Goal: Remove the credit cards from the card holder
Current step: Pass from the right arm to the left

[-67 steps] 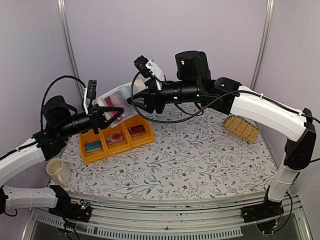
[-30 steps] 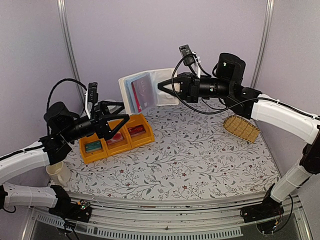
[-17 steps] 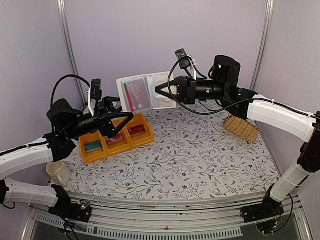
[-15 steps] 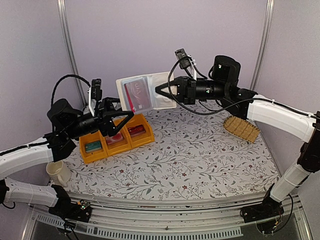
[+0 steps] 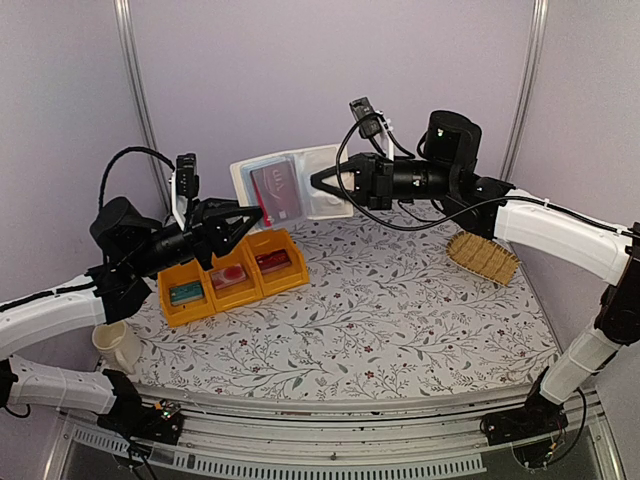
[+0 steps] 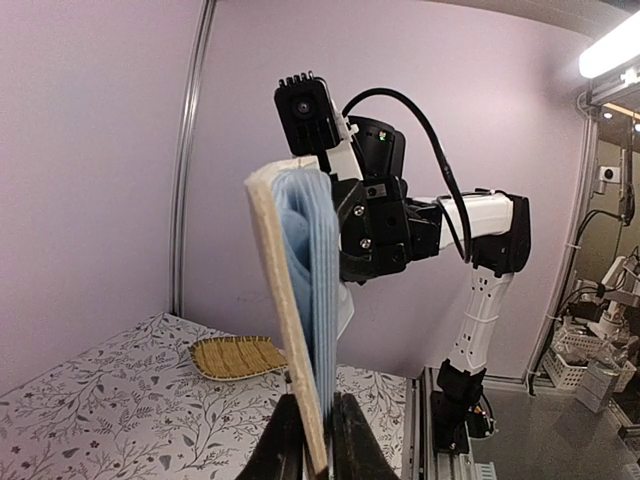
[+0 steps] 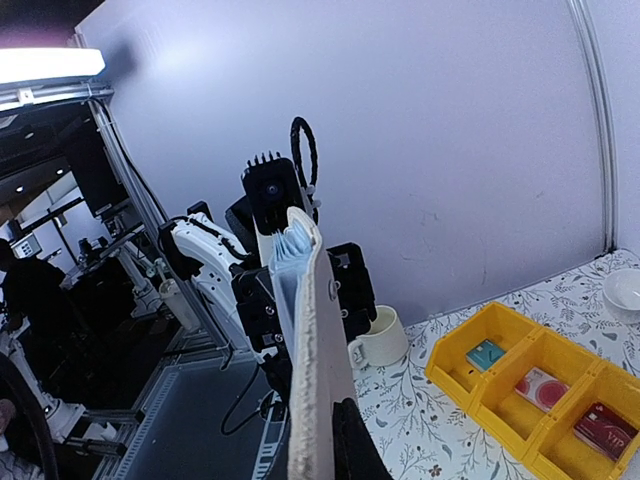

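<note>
Card holder (image 5: 300,165) hangs open in the air above the back of the table (image 5: 400,320), over the yellow bins (image 5: 163,300), its inner leaves facing the top camera. One red card (image 5: 281,194) shows through a clear sleeve. The right gripper (image 5: 320,181) is clamped on the holder's right edge, just as it was half a second ago.

What has changed is on the left. The left gripper (image 5: 250,213), which was spread wide above the bins, has risen to the holder's lower left corner. In the left wrist view its fingers (image 6: 285,448) now press against both faces of that edge, so both arms grip the holder. The holder itself has barely shifted.

Both wrist cameras see the holder edge-on, a whitish cover and a fan of pale blue leaves, so no card inside shows there. How many cards remain in the sleeves cannot be told. The left fingertips show at the bottom of their view, and both right fingers show in the right wrist view. Each bin compartment holds a card: teal, pink and red.
</note>
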Available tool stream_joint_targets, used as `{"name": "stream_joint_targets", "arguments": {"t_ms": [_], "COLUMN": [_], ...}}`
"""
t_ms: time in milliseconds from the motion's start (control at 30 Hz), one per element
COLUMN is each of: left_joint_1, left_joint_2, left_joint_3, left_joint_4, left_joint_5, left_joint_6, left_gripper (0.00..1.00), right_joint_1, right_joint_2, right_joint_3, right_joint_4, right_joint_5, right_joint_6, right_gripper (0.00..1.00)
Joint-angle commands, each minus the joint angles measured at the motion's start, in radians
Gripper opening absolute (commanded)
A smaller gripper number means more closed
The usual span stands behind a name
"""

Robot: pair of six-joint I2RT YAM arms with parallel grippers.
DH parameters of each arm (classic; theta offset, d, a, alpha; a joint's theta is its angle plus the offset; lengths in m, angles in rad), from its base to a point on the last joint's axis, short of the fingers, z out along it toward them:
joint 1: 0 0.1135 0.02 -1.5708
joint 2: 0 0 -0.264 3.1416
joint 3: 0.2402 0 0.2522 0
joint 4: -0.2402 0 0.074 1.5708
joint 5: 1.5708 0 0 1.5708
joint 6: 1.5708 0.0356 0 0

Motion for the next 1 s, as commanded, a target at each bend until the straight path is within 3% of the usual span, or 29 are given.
{"name": "stream_joint_targets", "arguments": {"t_ms": [0, 67, 433, 767, 967], "left_joint_1": [-0.005, -0.005, -0.007, -0.009, -0.011], "left_joint_2": [-0.001, 0.01, 0.015, 0.02, 0.022], "left_joint_3": [0.016, 0.03, 0.038, 0.027, 0.022], "left_joint_4": [0.014, -0.02, -0.074, -0.049, -0.032], "left_joint_5": [-0.034, -0.066, -0.21, -0.17, -0.155], "left_joint_6": [0.007, 0.017, 0.076, 0.079, 0.085], "left_gripper": [0.08, 0.01, 0.01, 0.3, 0.33], "right_joint_1": [0.002, 0.006, 0.065, 0.075, 0.083], "right_joint_2": [-0.009, -0.004, -0.001, 0.011, 0.014], "right_joint_3": [0.004, 0.005, 0.017, 0.027, 0.032], "right_joint_4": [0.035, 0.038, 0.037, 0.048, 0.058], "right_joint_5": [-0.034, -0.049, -0.132, -0.154, -0.179], "right_joint_6": [-0.008, -0.006, -0.075, -0.074, -0.075], "right_gripper": [0.01, 0.02, 0.01, 0.01, 0.01]}}
